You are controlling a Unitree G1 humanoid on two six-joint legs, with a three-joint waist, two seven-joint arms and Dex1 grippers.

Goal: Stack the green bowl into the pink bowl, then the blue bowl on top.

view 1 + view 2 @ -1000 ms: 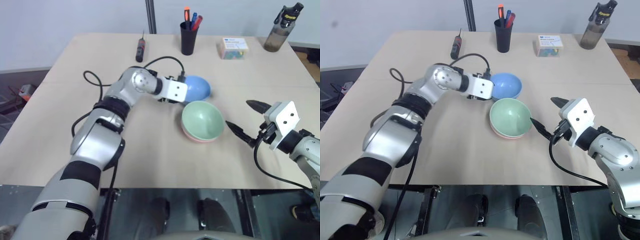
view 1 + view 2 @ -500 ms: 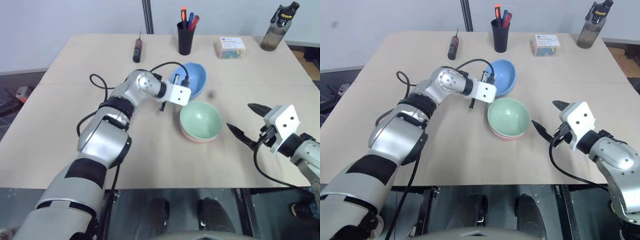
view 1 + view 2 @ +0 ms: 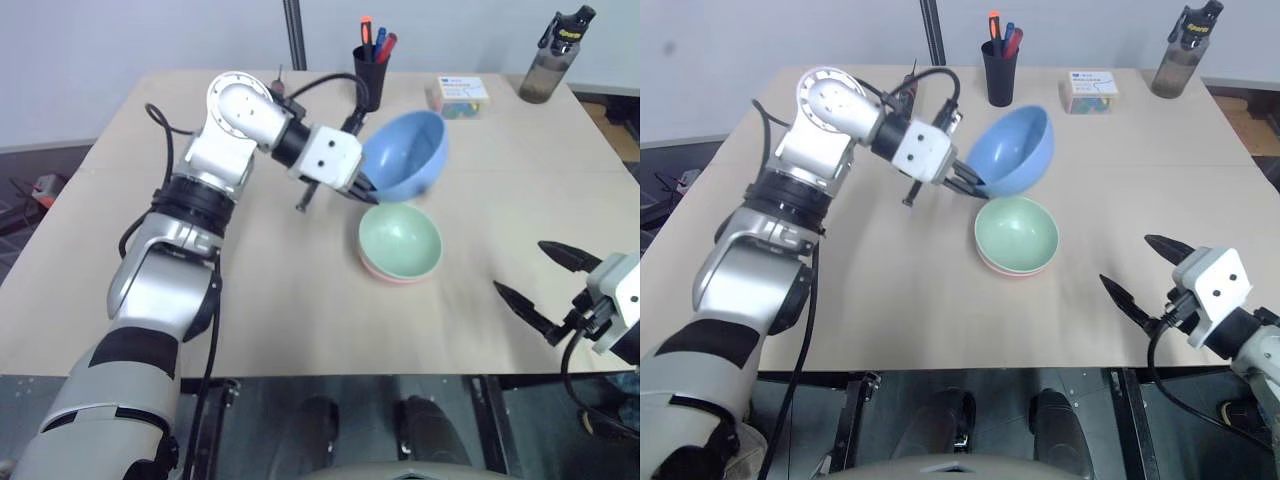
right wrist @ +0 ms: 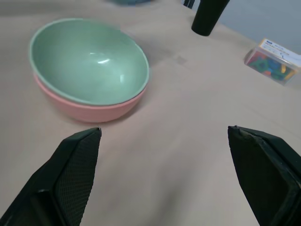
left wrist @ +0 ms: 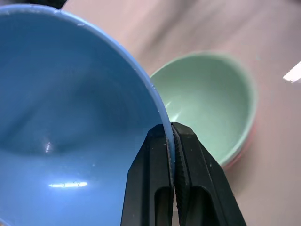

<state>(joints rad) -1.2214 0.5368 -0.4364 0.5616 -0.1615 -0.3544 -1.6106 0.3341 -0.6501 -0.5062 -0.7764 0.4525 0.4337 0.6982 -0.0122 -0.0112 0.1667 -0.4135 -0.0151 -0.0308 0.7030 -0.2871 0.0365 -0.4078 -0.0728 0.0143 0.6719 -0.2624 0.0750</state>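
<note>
Holding blue bowl (image 3: 405, 155) by rim, left pincer (image 5: 172, 136) clamped thin on wall, tilted above green bowl (image 3: 400, 238), already nested in pink bowl (image 4: 91, 110) on tabletop (image 3: 300, 300). Right pincer (image 3: 545, 285) apart, well clear.

A plain sky-blue round plastic bowl (image 3: 405, 155); a pale mint-green plastic bowl (image 3: 399, 238) nested in a salmon-pink plastic bowl (image 4: 94, 111); a beige wooden tabletop (image 3: 300, 290).

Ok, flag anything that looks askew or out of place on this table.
Nothing is spilled or damaged. The blue bowl is tilted steeply, off the table, pinched by its rim in the left pincer above the green bowl, which sits squarely nested in the pink bowl.
</note>
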